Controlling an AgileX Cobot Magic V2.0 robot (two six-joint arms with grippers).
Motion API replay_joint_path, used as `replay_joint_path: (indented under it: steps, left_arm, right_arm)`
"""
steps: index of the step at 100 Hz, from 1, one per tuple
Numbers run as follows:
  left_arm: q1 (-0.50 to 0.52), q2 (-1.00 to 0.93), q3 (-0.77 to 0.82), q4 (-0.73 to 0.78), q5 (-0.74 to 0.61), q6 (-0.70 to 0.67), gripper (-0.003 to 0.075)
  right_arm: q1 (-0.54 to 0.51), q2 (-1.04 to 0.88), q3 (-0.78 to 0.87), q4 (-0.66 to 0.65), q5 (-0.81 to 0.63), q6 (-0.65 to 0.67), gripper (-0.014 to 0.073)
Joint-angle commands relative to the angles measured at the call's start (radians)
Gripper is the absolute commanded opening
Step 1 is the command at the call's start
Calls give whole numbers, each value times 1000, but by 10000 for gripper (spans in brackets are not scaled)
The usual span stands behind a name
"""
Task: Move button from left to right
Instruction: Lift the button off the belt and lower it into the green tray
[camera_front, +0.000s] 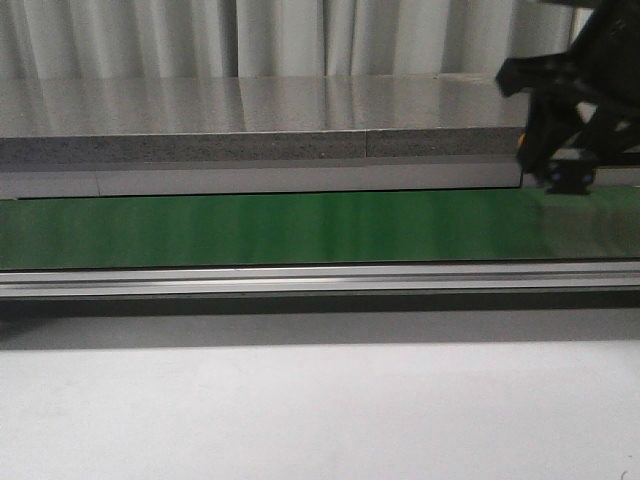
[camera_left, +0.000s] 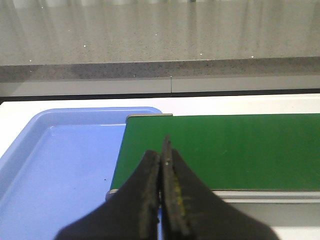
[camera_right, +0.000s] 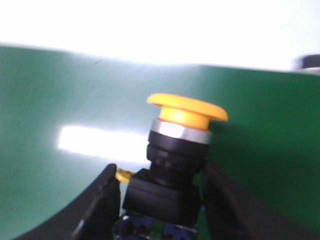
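Fingers (camera_right: 102, 200) of the right gripper (camera_right: 160, 200) are clamped on the button (camera_right: 181, 150) above the green belt (camera_right: 60, 100). Left gripper (camera_left: 162, 165) is seen pressed together near the blue tray (camera_left: 55, 165), in which nothing is held. No writing can be read.

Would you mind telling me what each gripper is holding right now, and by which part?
The right gripper holds the button by its black switch body, yellow cap clear. The left gripper is shut on nothing.

Black angular right tool (camera_front: 562, 175), matte curved fingers (camera_right: 100, 205); left tool (camera_left: 162, 200) black, yellowish-smudged inner pads (camera_left: 176, 200).
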Motion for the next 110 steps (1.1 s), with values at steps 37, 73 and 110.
replay_joint_path:
  steps: [37, 73, 110]
  left_arm:
    - [-7, 12, -28, -5, -71, -2, -20]
    - [-7, 12, -28, -5, -71, -2, -20]
    - [-7, 12, -28, -5, -71, -2, -20]
  right_arm:
    - [-426, -84, -97, -218, 13, -12, 277]
    - [-499, 38, -97, -342, -48, -45, 279]
    - [-499, 195, -97, -326, -39, -46, 280]
